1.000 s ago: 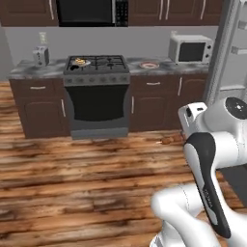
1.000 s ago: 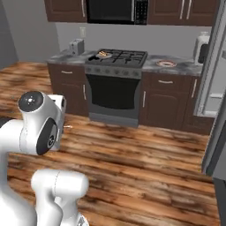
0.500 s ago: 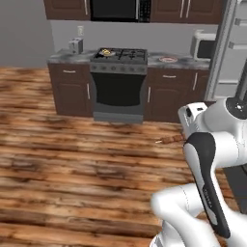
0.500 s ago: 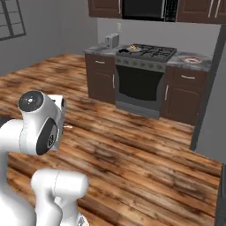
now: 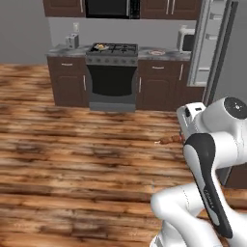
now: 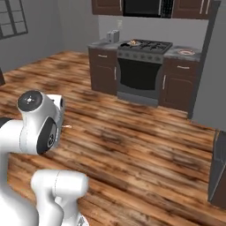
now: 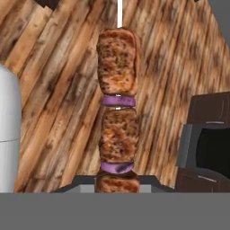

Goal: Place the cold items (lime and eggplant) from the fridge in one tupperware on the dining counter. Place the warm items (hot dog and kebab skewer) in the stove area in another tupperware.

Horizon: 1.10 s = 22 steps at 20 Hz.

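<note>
Skewer clamped between gripper fingers, carried low over wood floor (tip visible beside wrist in left base view). Level, steady carriage advised while base drives. Stove lies far ahead; tupperware location cannot be told.

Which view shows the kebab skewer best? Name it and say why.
The hand view: the kebab skewer runs up the middle, meat chunks and purple onion slices distinct. The left base view shows a small stub poking out beside the arm; the right base view shows a thin tip.
</note>
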{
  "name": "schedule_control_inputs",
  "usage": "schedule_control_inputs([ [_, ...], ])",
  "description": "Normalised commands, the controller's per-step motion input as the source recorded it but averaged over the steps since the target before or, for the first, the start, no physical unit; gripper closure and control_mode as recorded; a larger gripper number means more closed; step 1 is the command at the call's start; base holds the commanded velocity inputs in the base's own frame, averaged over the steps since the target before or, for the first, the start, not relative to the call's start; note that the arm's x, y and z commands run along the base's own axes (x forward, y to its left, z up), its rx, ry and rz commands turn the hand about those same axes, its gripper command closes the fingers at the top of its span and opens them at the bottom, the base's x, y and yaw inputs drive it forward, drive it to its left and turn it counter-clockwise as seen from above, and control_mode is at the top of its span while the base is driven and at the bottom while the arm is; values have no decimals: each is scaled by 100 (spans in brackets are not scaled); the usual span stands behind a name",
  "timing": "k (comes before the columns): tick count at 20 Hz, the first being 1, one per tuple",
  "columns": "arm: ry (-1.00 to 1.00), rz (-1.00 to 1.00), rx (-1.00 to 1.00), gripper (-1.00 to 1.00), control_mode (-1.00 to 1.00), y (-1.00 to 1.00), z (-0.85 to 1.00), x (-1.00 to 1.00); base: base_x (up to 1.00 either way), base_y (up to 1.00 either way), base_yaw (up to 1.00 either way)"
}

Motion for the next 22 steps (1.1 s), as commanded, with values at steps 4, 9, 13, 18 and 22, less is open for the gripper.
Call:
schedule_control_inputs([
  [4, 0, 0, 0, 100, 100, 0, 0, 0, -100, 31, -16],
  [9, 0, 0, 0, 100, 100, 0, 0, 0, -100, 92, 0],
  [13, 0, 0, 0, 100, 100, 0, 0, 0, -100, 100, 0],
  [18, 0, 0, 0, 100, 100, 0, 0, 0, -100, 100, 0],
  [22, 0, 0, 0, 100, 100, 0, 0, 0, -100, 100, 0],
])
